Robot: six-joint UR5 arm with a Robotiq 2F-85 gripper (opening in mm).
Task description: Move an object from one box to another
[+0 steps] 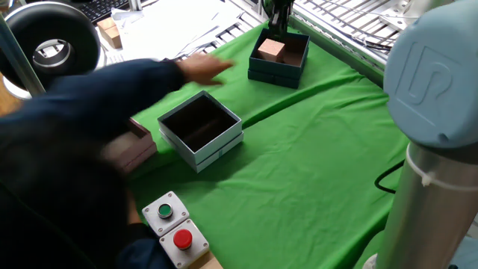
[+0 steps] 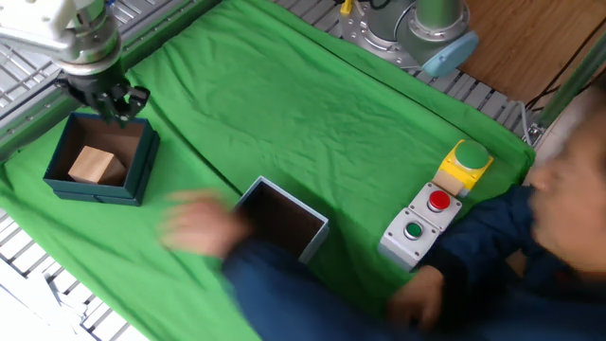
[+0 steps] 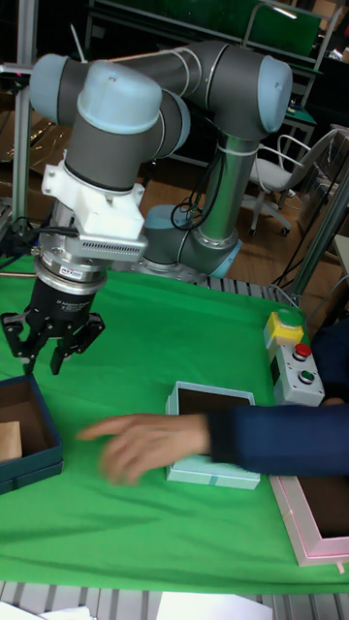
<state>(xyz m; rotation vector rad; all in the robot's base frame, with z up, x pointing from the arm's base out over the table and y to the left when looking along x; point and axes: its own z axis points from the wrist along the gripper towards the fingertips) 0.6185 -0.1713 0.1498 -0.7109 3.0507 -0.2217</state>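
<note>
— Where are the fingers?

— The gripper (image 3: 50,351) hangs with its jaws spread and nothing between them, above the far rim of the teal box (image 2: 57,180) near the table's corner.

— And the cube?

— The wooden cube (image 2: 95,165) sits inside that teal box, untouched.

— So how far along?

— Barely begun, I'd judge: grasp, lift, carry and drop are all left. The white box (image 1: 224,140) mid-table holds nothing, and a person's hand (image 3: 145,446) reaches across it, right in the carry path.
</note>
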